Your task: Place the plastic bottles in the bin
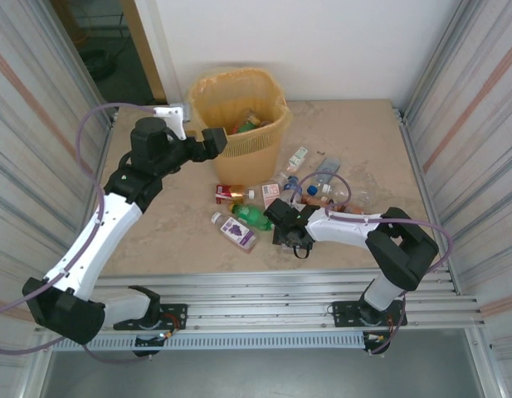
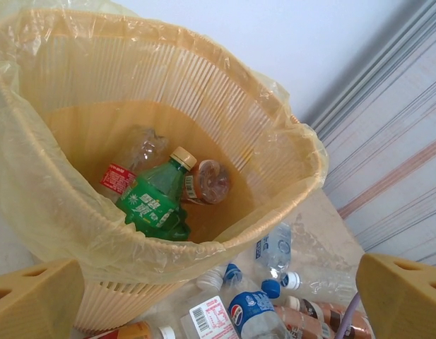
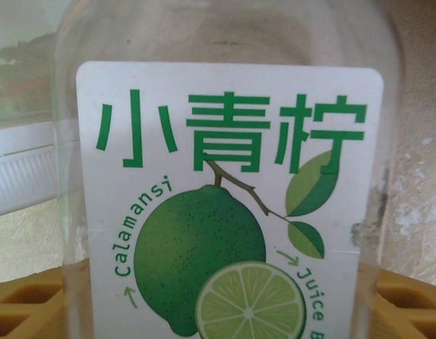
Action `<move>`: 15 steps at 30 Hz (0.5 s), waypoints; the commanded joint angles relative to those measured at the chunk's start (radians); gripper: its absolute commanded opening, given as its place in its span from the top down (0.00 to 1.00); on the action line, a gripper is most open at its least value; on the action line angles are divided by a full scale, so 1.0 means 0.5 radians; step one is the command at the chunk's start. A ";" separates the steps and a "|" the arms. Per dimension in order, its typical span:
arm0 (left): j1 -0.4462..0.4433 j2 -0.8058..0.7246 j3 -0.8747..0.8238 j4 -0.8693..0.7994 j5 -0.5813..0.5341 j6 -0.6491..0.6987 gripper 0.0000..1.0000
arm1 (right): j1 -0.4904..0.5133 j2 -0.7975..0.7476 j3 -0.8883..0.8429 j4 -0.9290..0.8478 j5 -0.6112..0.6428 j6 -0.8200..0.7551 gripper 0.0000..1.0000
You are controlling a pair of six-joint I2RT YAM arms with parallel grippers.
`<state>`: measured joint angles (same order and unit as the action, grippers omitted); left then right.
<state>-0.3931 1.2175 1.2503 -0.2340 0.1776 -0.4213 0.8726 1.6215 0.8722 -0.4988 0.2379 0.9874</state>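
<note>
I am counting one bin [image 1: 239, 83], three bottles [image 2: 154, 205] lying inside it, and roughly eight loose bottles [image 1: 237, 233] lying on the surface [image 1: 173, 224]; crowding is making that tally approximate.

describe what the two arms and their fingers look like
The left arm and right arm both have white shells with chunky black joints and black bases. A lilac cable loops along each. The fingers are blocky mustard-yellow plastic with recessed pockets.
</note>
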 commanded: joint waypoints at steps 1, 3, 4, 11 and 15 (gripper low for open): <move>-0.002 0.018 -0.017 0.034 -0.027 -0.026 0.01 | 0.025 0.028 -0.020 -0.037 0.009 0.040 0.37; -0.004 0.031 -0.016 0.028 -0.030 -0.026 0.01 | 0.031 0.006 -0.020 -0.056 0.025 0.041 0.40; -0.002 0.034 -0.013 0.024 -0.031 -0.026 0.01 | 0.033 -0.006 -0.017 -0.072 0.040 0.044 0.42; -0.004 0.073 -0.003 0.030 0.012 -0.037 0.01 | 0.037 -0.168 -0.013 -0.216 0.157 0.036 0.49; -0.002 0.080 -0.006 0.039 0.029 -0.047 0.01 | 0.040 -0.306 -0.024 -0.308 0.230 0.038 0.50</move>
<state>-0.3931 1.2560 1.2484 -0.2337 0.1822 -0.4316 0.8864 1.5269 0.8722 -0.5823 0.2913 0.9878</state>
